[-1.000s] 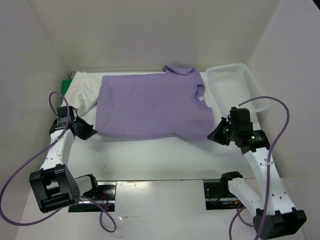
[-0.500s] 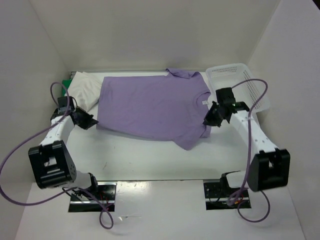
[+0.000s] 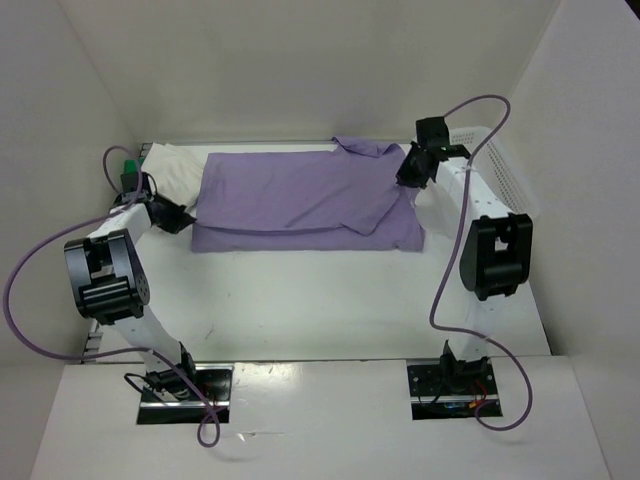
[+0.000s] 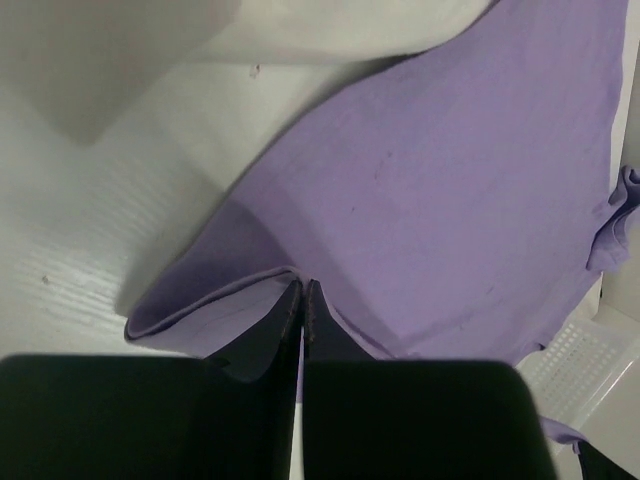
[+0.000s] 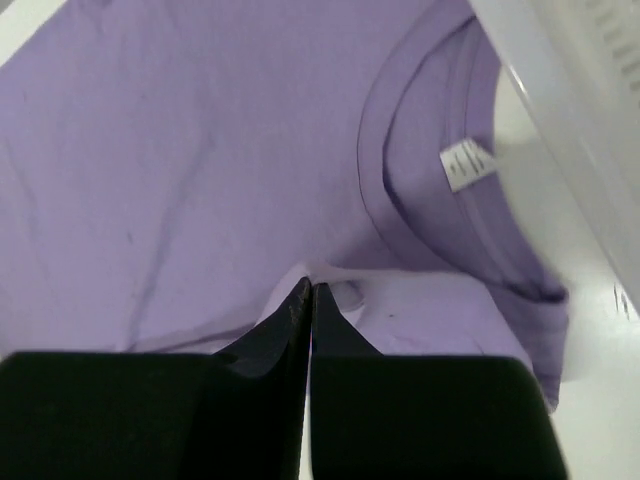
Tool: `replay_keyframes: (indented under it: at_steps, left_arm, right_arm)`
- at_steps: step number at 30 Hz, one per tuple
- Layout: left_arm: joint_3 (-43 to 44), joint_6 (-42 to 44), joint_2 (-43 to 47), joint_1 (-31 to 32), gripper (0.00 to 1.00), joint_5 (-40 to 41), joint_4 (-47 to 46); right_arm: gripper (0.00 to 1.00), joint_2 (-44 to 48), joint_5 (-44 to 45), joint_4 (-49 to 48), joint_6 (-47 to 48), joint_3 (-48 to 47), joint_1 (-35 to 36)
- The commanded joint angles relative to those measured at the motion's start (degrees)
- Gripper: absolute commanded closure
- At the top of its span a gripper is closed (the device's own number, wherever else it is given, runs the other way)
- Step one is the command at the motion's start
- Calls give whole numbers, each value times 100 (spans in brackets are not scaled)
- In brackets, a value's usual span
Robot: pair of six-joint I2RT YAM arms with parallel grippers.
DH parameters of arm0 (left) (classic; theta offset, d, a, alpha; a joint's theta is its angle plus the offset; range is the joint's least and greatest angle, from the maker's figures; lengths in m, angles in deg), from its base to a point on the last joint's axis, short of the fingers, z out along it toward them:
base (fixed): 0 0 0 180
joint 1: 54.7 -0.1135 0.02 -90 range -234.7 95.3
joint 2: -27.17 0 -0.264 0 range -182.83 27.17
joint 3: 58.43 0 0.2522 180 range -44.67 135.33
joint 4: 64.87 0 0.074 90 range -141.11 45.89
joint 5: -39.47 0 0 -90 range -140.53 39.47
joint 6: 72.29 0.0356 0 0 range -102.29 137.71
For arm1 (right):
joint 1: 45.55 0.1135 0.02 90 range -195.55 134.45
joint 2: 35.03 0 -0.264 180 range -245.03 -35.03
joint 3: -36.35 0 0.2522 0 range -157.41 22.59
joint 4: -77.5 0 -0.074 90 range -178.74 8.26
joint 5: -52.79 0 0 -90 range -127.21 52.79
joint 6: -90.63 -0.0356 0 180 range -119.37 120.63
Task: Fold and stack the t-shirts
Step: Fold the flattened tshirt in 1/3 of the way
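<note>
The lavender t-shirt (image 3: 300,200) lies across the back of the table, only a strip along its near edge folded up so far. My left gripper (image 3: 180,217) is shut on the shirt's left hem edge (image 4: 250,290). My right gripper (image 3: 408,172) is shut on the shirt's right edge near the collar (image 5: 330,285); the collar with its white tag (image 5: 465,165) shows just beyond. The white t-shirt (image 3: 175,170) lies bunched at the back left, partly under the lavender one. A bit of the green t-shirt (image 3: 129,166) shows at the far left behind the left arm.
A white mesh basket (image 3: 495,170) stands at the back right, right beside the right arm; its rim shows in the right wrist view (image 5: 570,110). White walls close in the table on the left, back and right.
Both grippers have carried the lavender shirt's near edge toward the back, folding it over itself. The arms are now stretched far back; the shirt lies about three quarters as deep.
</note>
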Motion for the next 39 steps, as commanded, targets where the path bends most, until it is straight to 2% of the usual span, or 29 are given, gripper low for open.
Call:
replay_keyframes:
  at_steps: [1,9,11,13,14,16,17,18,20,21,23,24,25,26,30,33,36,39]
  left_arm:
    - [449,-171,-255,9,100,-11,-331]
    - [785,-277,-818,71,100,112,-498]
    - [837,-277,-932,123,96,112,-498]
    - [768,-277,-933,123,74,-2,-744]
    - [767,-277,-820,123,67,-63,-684]
    - [593,-58,-565,123,54,102,-683]
    - [478,3,-181,123,52,190,-622]
    - [355,126,32,123,52,365,-621]
    - [-101,180,638,123,52,463,-569]
    - [-294,241,814,123,53,516,-569]
    - [-942,241,1235,123,56,455,-569]
    - [-1164,241,1325,123,57,368,-569]
    - [-1349,241,1378,123,59,367,-638]
    - [-1482,241,1379,123,59,306,-639]
    - [-1720,180,1116,18,59,156,-771]
    - [-1720,118,799,18,62,86,-824]
    - [-1772,-57,641,18,65,208,-885]
    - [-1773,-189,439,18,65,279,-1157]
  right_arm:
    - [100,-450,177,-69,188,-819,-59]
    - [100,-1407,344,-7,293,-1726,-59]
    - [100,-1531,458,54,293,-1805,-59]
    - [95,-1532,458,55,293,-1805,-59]
    - [82,-1532,389,3,293,-1805,-59]
    - [70,-1200,283,-76,293,-1648,-59]
    - [66,-1041,213,-155,293,-1569,-59]
    - [62,-883,212,-156,293,-1368,-59]
    - [62,-242,99,-330,293,-1016,-59]
    - [62,4,46,-419,293,-492,-59]
    - [76,766,-191,-690,136,107,-59]
    - [90,997,-418,-788,5,754,-59]
    - [97,1208,-534,-841,-75,1057,-59]
    - [100,1584,-665,-841,-76,1338,-59]
    - [100,2255,-816,-1025,-339,2866,-59]
    - [98,2484,-737,-1079,-471,3414,-59]
    - [90,2617,-623,-1210,-524,3731,-59]
    - [68,2600,-316,-1263,-577,3899,-111]
